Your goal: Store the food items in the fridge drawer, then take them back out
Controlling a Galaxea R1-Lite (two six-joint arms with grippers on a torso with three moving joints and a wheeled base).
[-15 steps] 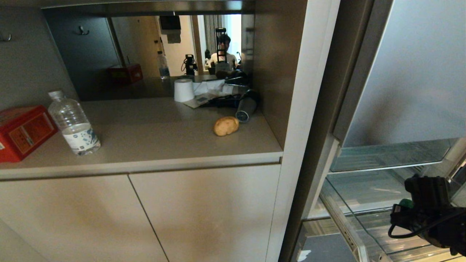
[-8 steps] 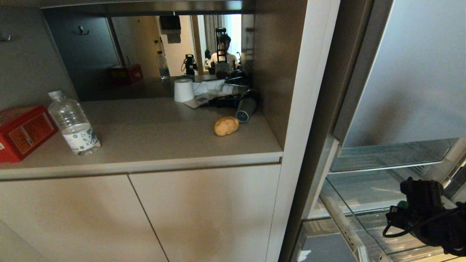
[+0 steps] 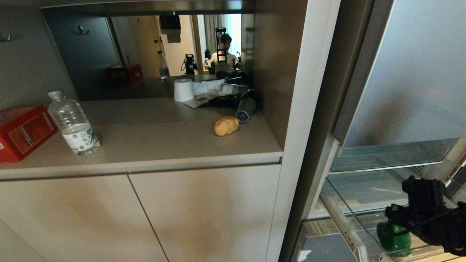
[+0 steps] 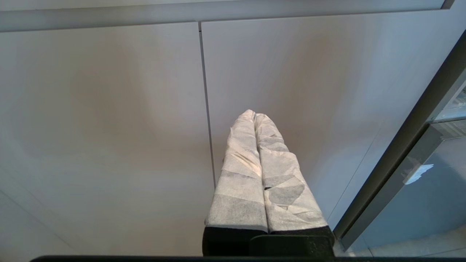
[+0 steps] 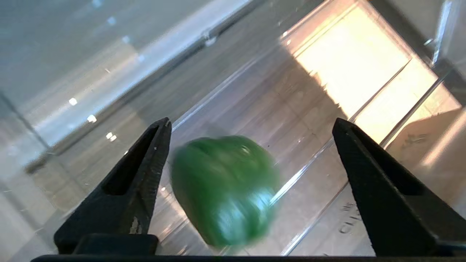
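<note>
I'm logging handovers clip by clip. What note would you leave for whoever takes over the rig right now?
Right gripper: fingers open over the fridge drawer, holding nothing.
Left gripper: shut, parked in front of the cabinet doors.
Green pepper: loose in the drawer, blurred.
Potato: on the counter.
Done: pepper stored. Left: store the potato, then take both out.

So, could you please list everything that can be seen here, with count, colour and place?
pepper: 1, green, in the clear fridge drawer
potato: 1, tan, on the counter, right side
water bottle: 1, clear, counter left
tin box: 1, red, left of the bottle
paper roll: 1, white, counter back
hair dryer: 1, dark, behind the potato
cabinet doors: 2, beige, under the counter
right gripper: black, open above the pepper
left gripper: white-wrapped, shut, before the cabinet doors
</note>
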